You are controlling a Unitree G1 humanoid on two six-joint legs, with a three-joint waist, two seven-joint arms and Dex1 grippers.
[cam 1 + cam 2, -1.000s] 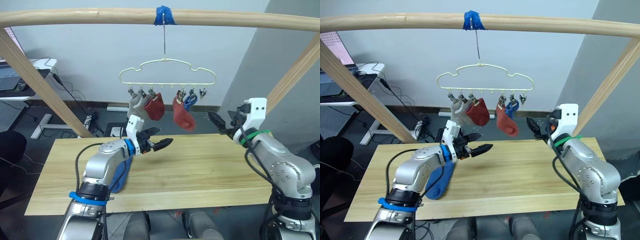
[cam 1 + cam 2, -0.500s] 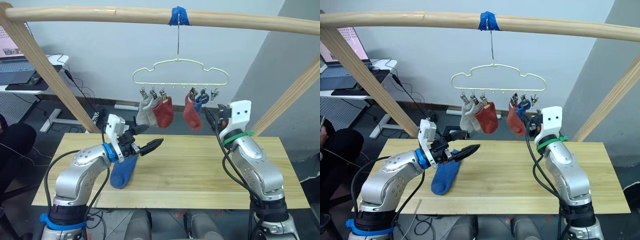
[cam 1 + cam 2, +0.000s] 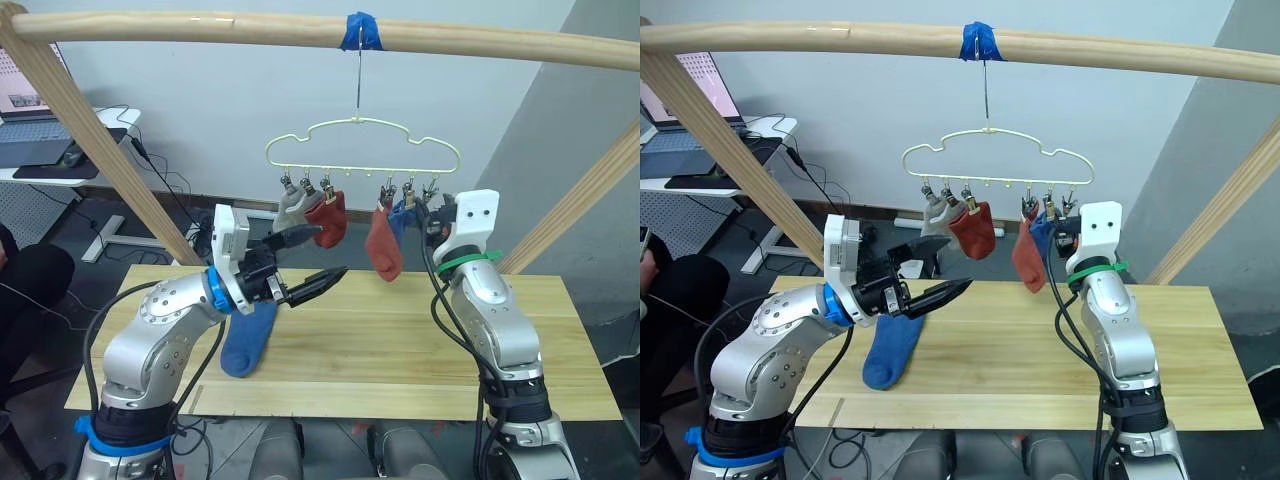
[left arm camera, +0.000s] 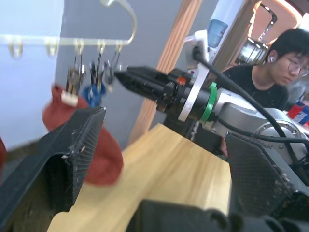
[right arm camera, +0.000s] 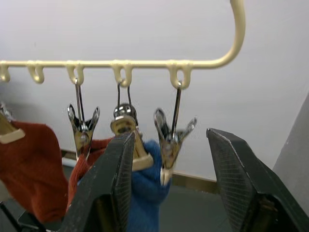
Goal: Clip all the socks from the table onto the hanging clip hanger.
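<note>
Since a second ago, the right claw [image 5: 166, 159] has moved level toward the clip hanger [image 3: 362, 150] and now sits spread just below its end clips; the left claw [image 3: 935, 268], also released and empty, hovers below the hanger. One blue sock [image 3: 890, 348] lies flat on the desk [image 3: 1040, 340] under the left arm. It looks soft, light and limp — best pinched at the cuff.

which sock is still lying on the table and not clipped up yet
The blue sock lying flat on the table, below the left pincer. The grey, rust red and other blue socks hang from the clip hanger.
</note>
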